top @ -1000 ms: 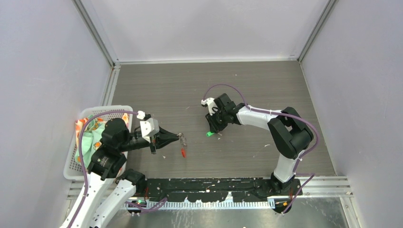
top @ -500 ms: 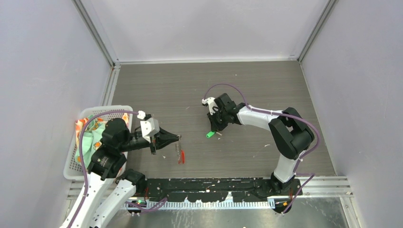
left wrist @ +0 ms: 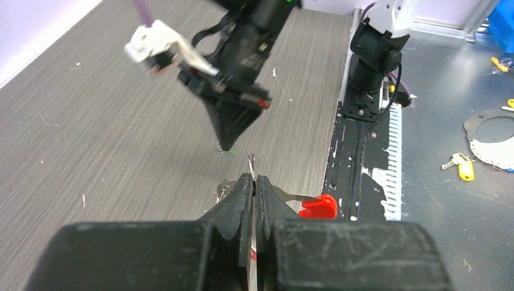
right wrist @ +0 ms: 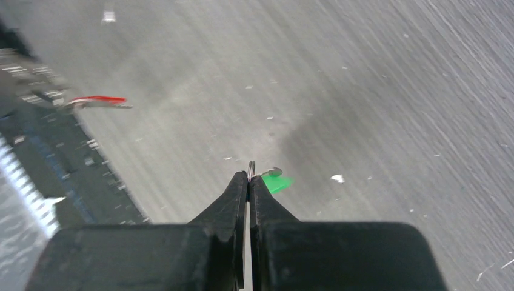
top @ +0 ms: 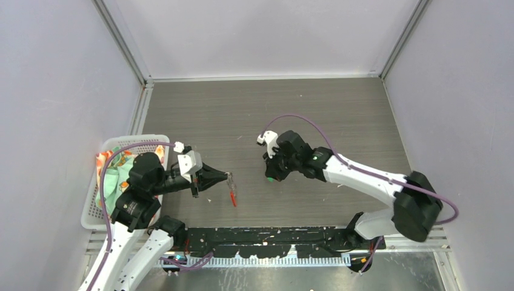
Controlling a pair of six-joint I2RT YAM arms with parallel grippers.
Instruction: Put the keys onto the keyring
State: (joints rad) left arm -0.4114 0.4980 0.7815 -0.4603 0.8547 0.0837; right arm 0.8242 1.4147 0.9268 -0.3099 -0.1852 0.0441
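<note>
My left gripper [top: 228,176] is shut on the keyring [left wrist: 251,165], a thin metal loop that sticks out past the fingertips in the left wrist view. The ring's red strip [top: 233,197] hangs below the gripper and also shows in the left wrist view [left wrist: 317,207]. My right gripper [top: 270,177] is shut on the small ring of the green key [right wrist: 276,182] and holds it just above the table. The green head [top: 269,179] pokes out beside the tips. The two grippers face each other a short way apart. The red-and-white tagged key hangs from my left gripper.
A white basket [top: 91,209] with a colourful cloth [top: 112,176] stands at the left edge behind my left arm. The black base rail [top: 273,239] runs along the near edge. Grey walls close in the table on three sides.
My right arm has swung its elbow out to the right and carried the green key a little nearer and up off the table. The red strip under my left gripper has swung slightly.
</note>
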